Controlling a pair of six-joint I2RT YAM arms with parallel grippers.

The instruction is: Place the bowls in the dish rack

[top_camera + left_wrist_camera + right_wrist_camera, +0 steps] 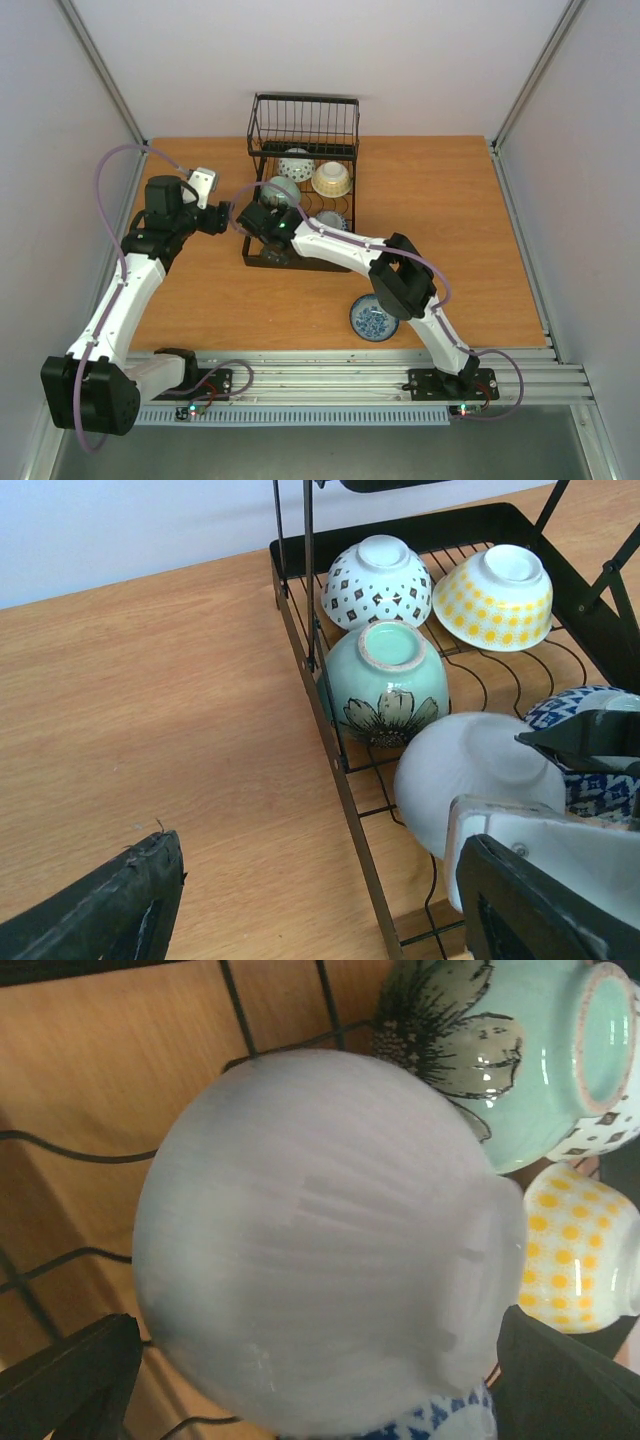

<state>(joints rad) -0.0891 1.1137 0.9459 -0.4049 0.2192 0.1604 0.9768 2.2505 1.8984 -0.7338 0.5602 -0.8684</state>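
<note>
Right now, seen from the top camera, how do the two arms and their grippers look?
Both arms, left arm and right arm, have white link shells with black joints. A lilac cable runs along each. The left gripper and right gripper are black. Small green and red lights glow at the bases.
</note>
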